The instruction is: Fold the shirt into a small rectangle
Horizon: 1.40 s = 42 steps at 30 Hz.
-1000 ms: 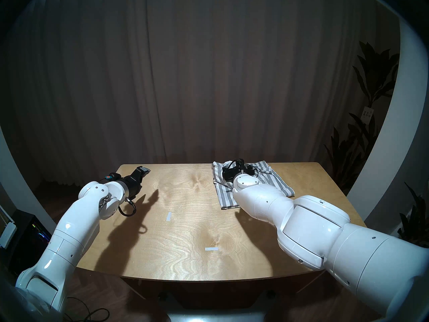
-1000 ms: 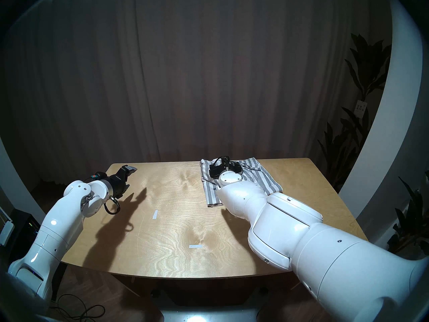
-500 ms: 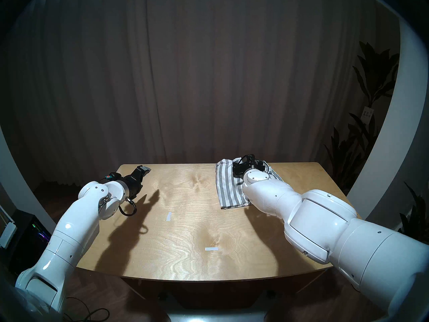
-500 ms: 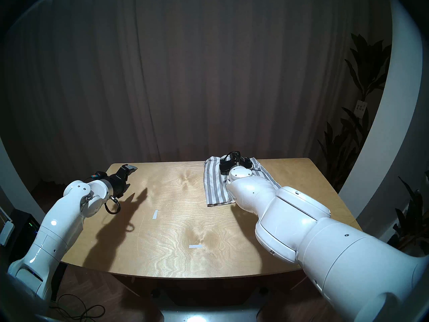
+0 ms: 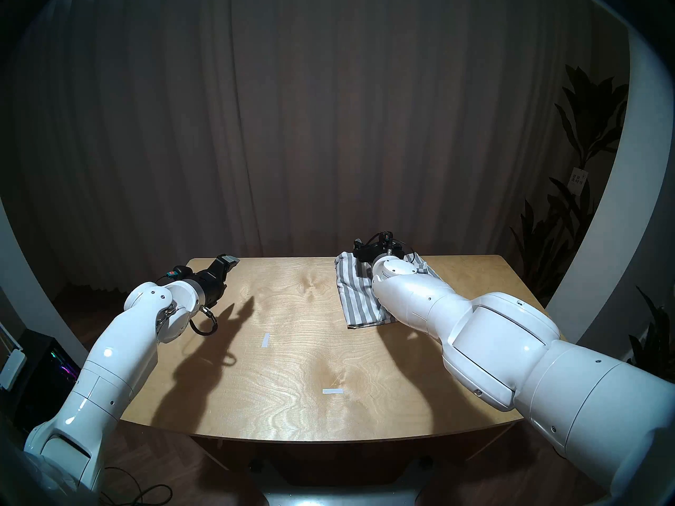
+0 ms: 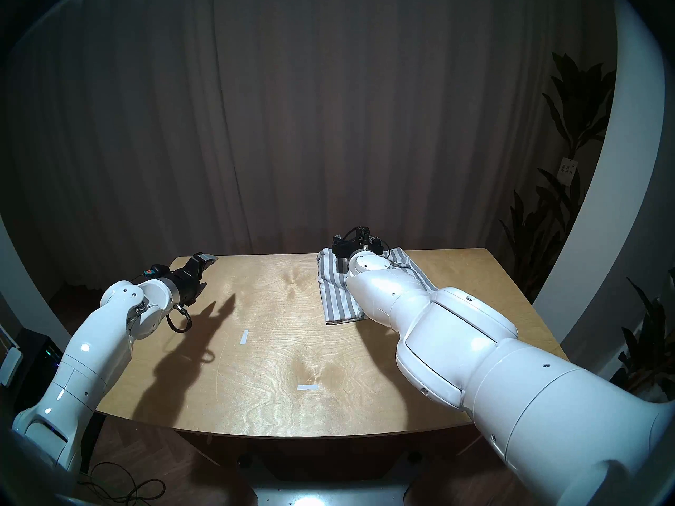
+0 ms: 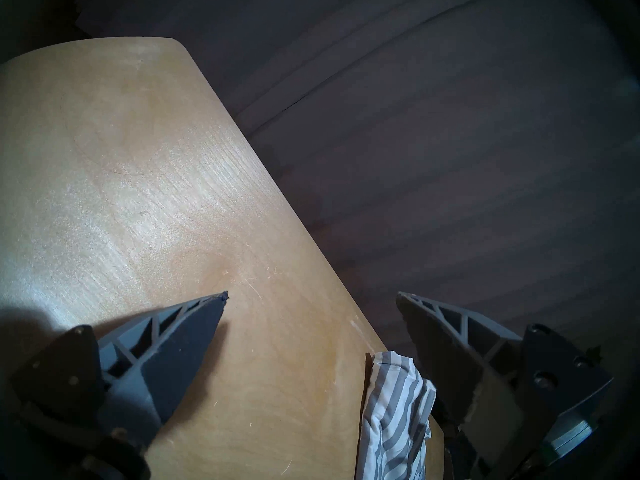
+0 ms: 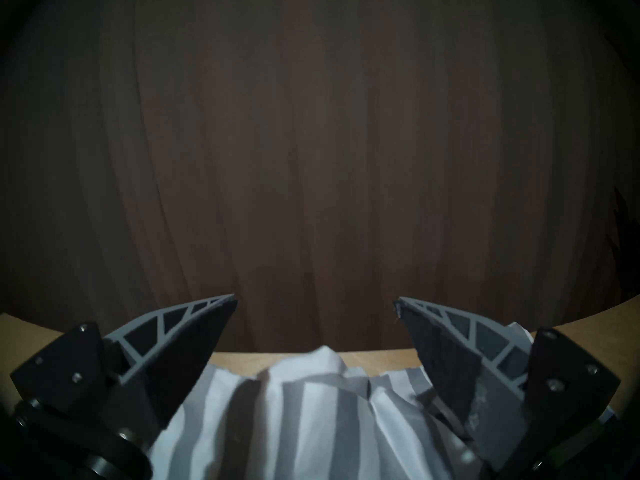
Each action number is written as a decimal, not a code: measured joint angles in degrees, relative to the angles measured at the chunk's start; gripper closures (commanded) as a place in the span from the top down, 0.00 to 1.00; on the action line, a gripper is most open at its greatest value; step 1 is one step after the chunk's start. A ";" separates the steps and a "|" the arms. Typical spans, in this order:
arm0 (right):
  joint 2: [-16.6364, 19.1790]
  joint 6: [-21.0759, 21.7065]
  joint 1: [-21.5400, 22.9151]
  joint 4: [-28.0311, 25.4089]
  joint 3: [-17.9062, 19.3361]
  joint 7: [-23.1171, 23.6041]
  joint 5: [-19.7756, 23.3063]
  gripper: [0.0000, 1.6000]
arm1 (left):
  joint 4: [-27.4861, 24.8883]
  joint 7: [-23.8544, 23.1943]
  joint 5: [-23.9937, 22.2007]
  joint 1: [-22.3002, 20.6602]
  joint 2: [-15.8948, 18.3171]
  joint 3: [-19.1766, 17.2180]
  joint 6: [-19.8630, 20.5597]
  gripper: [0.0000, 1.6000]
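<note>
Right gripper (image 8: 317, 304) is hanging spread wide, empty, over the shirt's (image 5: 359, 293) far edge; left gripper (image 7: 311, 295) is gaping too, over the table's (image 5: 292, 366) far-left corner. Shirt is sitting folded at far-right; right arm (image 5: 475, 330) is hiding its right half.

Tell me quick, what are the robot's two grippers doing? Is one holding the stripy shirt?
Left gripper: open, holding nothing, over the table.
Right gripper: open, holding nothing, just above the shirt.
</note>
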 measured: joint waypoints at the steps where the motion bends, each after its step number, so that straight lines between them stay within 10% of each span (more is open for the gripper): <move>1: 0.54 -0.91 0.29 -0.17 0.54 0.44 0.35 1.00 | -0.09 -0.19 0.17 -0.16 -0.24 0.01 -0.16 1.00; 17: 9.69 -10.71 -1.00 -0.04 7.98 1.49 5.68 1.00 | -2.07 -2.85 2.38 -3.53 -5.20 4.20 -1.97 1.00; 42: 12.20 -15.22 -5.56 -4.82 12.13 6.96 10.17 1.00 | 5.62 -2.78 4.42 -10.15 -12.10 7.50 -5.40 1.00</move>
